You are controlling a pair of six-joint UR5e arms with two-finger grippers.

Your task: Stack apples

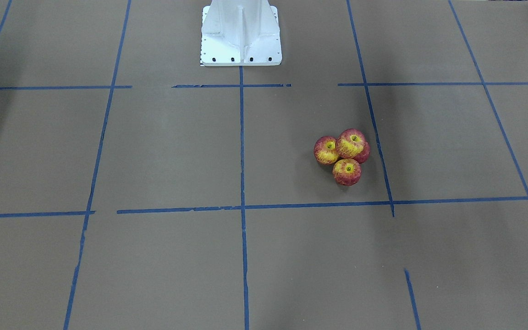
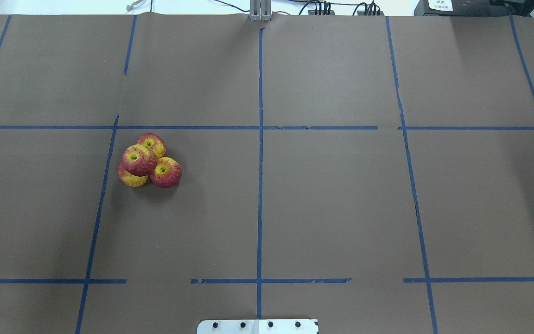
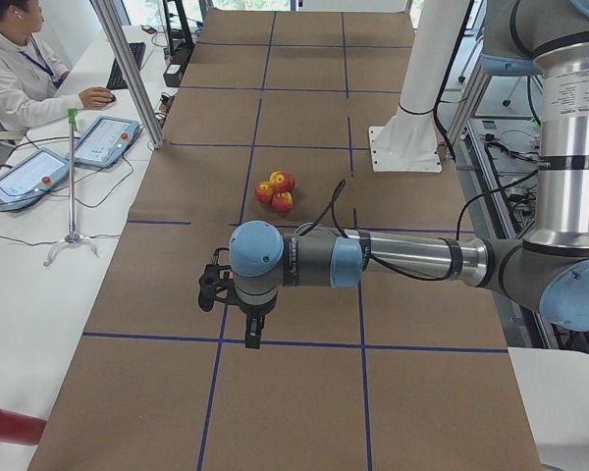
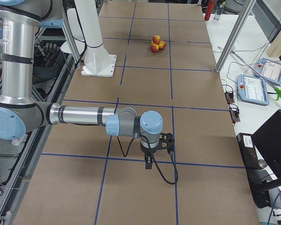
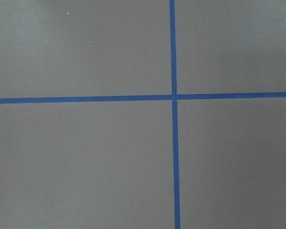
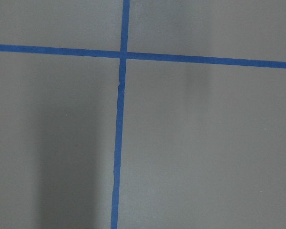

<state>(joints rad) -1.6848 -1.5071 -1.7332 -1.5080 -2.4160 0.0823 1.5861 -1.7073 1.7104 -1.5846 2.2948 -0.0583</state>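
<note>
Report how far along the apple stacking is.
Done: three apples sit bunched together on the table, with a fourth apple resting on top of them. In hand: nothing; the left tool and right tool hang over the table's ends, far from the pile. Left: seemingly nothing.

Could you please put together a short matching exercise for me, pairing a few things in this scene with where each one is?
Things:
1. top apple
2. white pedestal
3. teach pendants
4. operator

Places:
A. lying on the white side desk
B. standing at the robot's edge of the table, at the end of the centre tape line
C. seated at the side desk
D. resting on the other three apples

Pairs: 1-D, 2-B, 3-A, 4-C
</note>
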